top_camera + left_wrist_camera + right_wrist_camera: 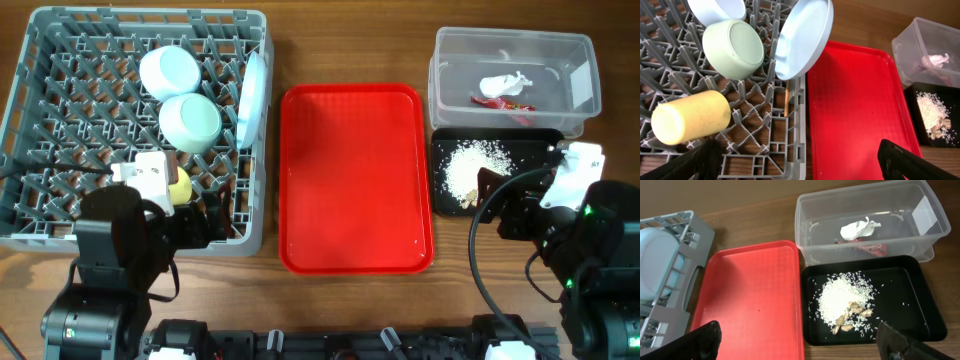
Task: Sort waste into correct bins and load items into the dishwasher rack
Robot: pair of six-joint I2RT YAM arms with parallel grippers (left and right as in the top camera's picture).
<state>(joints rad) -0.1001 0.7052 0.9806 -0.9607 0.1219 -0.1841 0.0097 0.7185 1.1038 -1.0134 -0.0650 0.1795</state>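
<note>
At the surface's left edge, reaching its far-left corner: grey rack. Mid-surface, between rack and bins: red tray. In the far-right corner: clear tub; just in front of it along the right edge, black tray. Left jaws spread wide, gripping nothing, over the rack's near-right corner. Right jaws likewise parted and empty, over the black tray. Against the rack's right wall: plate, standing on edge. Beside it, two bowls tipped among the pegs. Nearer the front edge: yellow cup, on its side. In the tub: tissue, with wrapper just beside it. In the black tray, left of centre: crumbs.
</note>
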